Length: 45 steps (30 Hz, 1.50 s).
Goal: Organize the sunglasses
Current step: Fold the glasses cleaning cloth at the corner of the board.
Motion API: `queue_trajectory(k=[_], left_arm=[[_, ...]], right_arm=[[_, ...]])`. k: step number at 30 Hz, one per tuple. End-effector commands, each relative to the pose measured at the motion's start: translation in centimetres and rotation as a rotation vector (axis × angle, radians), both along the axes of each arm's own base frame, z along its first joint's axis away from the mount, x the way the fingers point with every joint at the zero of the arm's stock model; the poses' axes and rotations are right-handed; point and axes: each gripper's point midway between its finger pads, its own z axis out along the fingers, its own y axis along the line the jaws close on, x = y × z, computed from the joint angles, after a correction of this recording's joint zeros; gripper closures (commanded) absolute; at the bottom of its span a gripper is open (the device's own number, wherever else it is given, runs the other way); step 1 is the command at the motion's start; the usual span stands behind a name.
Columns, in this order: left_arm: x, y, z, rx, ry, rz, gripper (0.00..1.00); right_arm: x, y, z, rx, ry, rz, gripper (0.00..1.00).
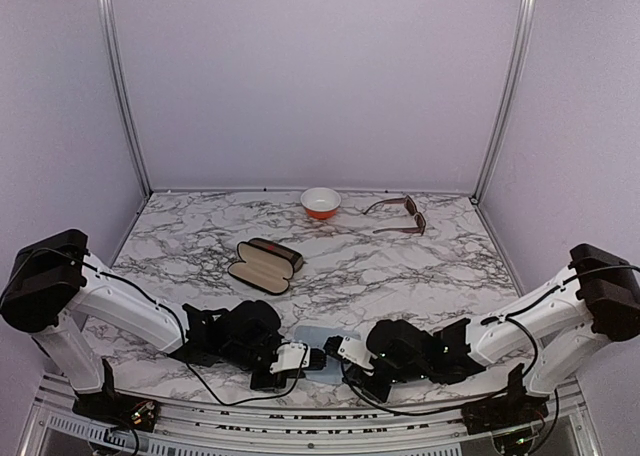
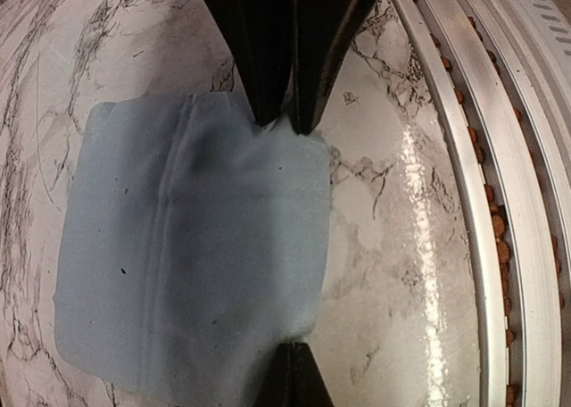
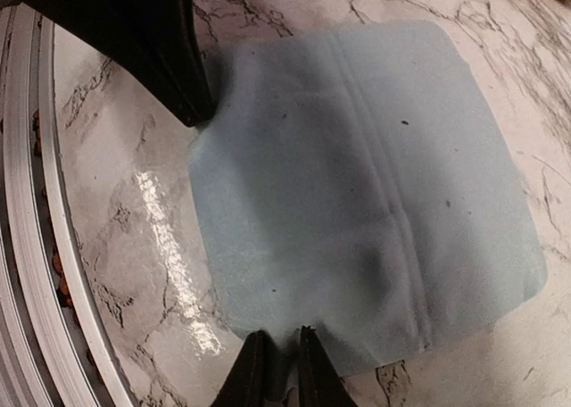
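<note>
Left gripper [image 2: 285, 124] is seen pressed shut on one near corner of a blue cloth [image 2: 196, 246], the fabric puckered at its tips. The right gripper [image 3: 198, 117] is still slightly open, closing on the other near corner. The cloth is not yet held between the two arms, spread on the marble table [image 1: 420, 276] just inside the metal rail [image 2: 464, 202] at the front edge. Beyond the cloth, toward the left at mid-table, an oblong case [image 1: 265, 265] is found lying open, its tan lining turned up. Farther back, near the table's rear edge, a white bowl [image 1: 320, 202] with an orange base is set. Just to its right, not touching it, the brown sunglasses [image 1: 400, 216] are laid with arms that look unfolded, well apart from both grippers. The case lies left of the line from grippers to sunglasses.
</note>
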Motion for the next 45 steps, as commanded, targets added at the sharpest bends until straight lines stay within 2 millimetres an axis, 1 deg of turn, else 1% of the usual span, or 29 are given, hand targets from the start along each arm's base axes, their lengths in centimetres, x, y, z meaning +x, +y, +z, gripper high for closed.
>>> queue_trajectory(k=[1,5,11,18,20,26,27,29,31,32,34,36,40,45], left_arm=[[-0.7,1.7,-1.3,0.064,0.046,0.005,1.0],[-0.7,1.6,-1.2,0.06,0.05,0.008,1.0],[-1.1,1.3,-0.4,0.043,0.076,0.006,1.0],[-1.8,1.1,1.5,0.011,0.123,0.005,1.0],[-1.6,0.8,1.9,-0.001,0.121,0.013,1.0],[-1.4,1.2,1.1,0.042,0.123,0.032,1.0],[-1.2,1.4,1.0,0.044,0.11,0.042,0.93],[-0.7,2.2,0.7,0.052,0.078,0.06,0.76],[-0.4,2.6,0.6,0.054,0.065,0.063,0.68],[-0.4,2.7,0.7,0.053,0.062,0.056,0.66],[-0.8,2.5,0.4,0.055,0.067,0.02,0.64],[-0.4,1.6,0.6,0.032,0.056,0.015,0.64],[-0.1,0.9,-0.2,0.043,0.054,0.008,0.65],[-0.1,0.9,-1.3,0.073,0.05,-0.015,0.73]], right_arm=[[-0.3,-0.6,-1.3,-0.048,0.014,-0.008,0.9],[-0.3,-0.6,-0.8,-0.038,0.01,-0.009,0.95],[0.0,-0.5,-0.2,-0.043,0.003,-0.021,0.97],[0.3,0.0,0.3,-0.093,0.011,-0.03,0.98],[0.6,0.0,0.4,-0.1,0.0,-0.039,1.0],[0.9,-0.1,0.8,-0.09,-0.018,-0.054,1.0],[0.9,-0.2,0.8,-0.089,-0.016,-0.057,1.0],[0.8,-0.2,0.9,-0.079,-0.011,-0.058,1.0],[0.7,-0.3,0.9,-0.074,-0.007,-0.057,1.0],[0.7,-0.3,1.0,-0.072,-0.006,-0.056,1.0],[0.7,-0.3,0.9,-0.072,-0.006,-0.057,1.0],[0.7,-0.3,0.8,-0.071,-0.007,-0.056,1.0],[0.7,-0.3,0.8,-0.068,-0.005,-0.058,1.0],[0.7,-0.4,0.9,-0.063,-0.009,-0.058,1.0]])
